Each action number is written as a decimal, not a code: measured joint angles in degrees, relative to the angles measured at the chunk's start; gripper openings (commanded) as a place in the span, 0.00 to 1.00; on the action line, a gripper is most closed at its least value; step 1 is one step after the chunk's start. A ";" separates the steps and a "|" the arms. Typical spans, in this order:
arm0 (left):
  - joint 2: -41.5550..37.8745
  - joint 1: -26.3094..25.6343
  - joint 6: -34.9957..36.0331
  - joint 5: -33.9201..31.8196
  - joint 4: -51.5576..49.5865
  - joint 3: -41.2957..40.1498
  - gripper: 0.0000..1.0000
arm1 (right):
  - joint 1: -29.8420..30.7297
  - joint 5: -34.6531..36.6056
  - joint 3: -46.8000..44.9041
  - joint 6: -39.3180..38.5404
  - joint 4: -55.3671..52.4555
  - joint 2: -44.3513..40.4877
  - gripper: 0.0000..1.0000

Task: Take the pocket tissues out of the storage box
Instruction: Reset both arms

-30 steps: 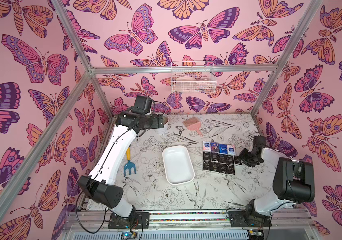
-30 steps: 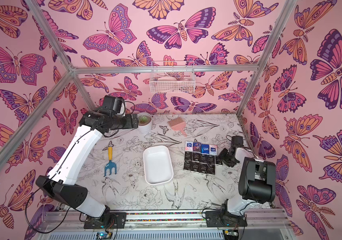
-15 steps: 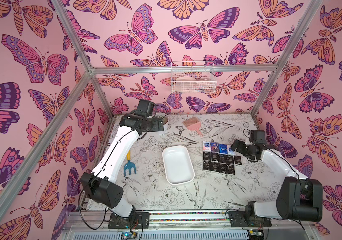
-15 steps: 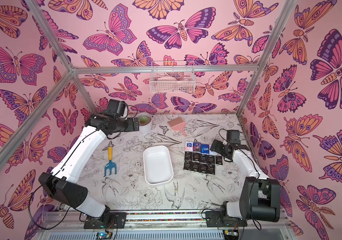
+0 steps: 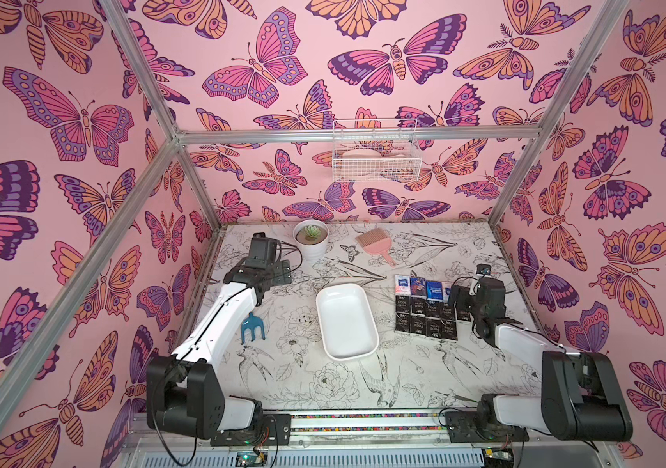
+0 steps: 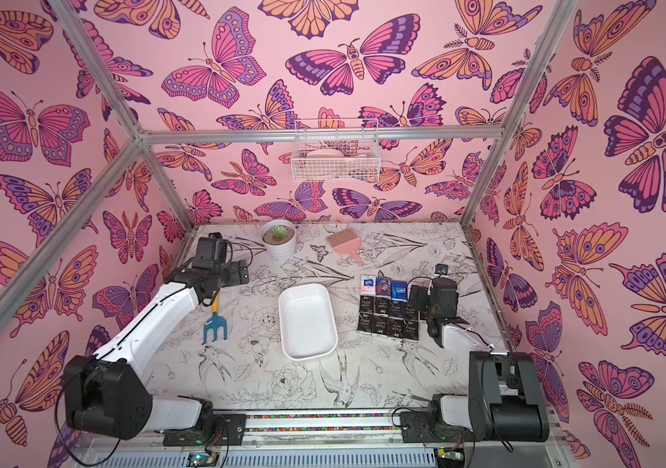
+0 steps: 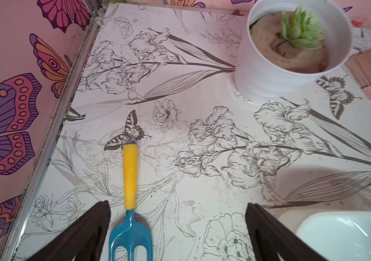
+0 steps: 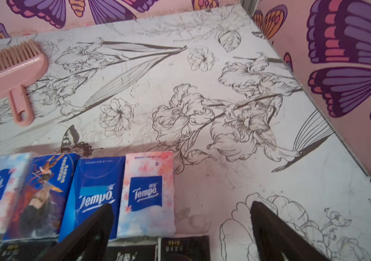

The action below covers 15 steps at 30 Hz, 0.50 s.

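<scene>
— So, where do we find the pocket tissues (image 5: 424, 310)?

— All out on the table (image 5: 323, 389), we'd say. They lie flat in tidy rows beside the storage box (image 5: 345, 324), on the right arm's side and not touching it. Both top views show us the box empty.

— And the right tool (image 8: 180, 204)?

— From above we only see it at the rows' outer end, covering part of them. Its wrist view gives us more: the fingers (image 8: 89, 237) are spread wide and grip nothing. A pink-and-white packet (image 8: 149, 194) lies on the table beyond them, last in the far row.

— The left tool (image 7: 176, 203)?

— Spread wide too, and empty. Its wrist view shows us a garden fork (image 7: 130, 203) on the table, yellow handle and blue tines. In a top view the garden fork (image 5: 253, 329) shows only its tines, because the arm covers the handle.

— Anything else?

— A plant pot (image 5: 313, 253) and a pink brush (image 5: 370, 243) near the far edge.
</scene>
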 measured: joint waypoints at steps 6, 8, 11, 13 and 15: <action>-0.94 1.75 4.90 -2.16 17.11 -11.74 1.00 | 0.00 1.31 -4.37 -1.75 16.15 6.51 0.99; -0.55 2.29 6.16 -2.69 23.04 -15.50 1.00 | 0.00 1.86 -5.99 -1.86 20.79 8.52 0.99; 1.05 2.60 7.67 -3.02 31.39 -20.20 1.00 | 0.00 3.10 -7.08 -1.75 23.04 9.33 0.99; 2.58 2.58 9.03 -3.10 35.58 -21.92 1.00 | 0.00 4.72 -6.71 -1.44 23.65 9.29 0.99; 3.23 2.60 10.58 -3.02 39.76 -23.39 1.00 | 0.00 6.19 -6.16 -0.98 23.85 9.29 0.99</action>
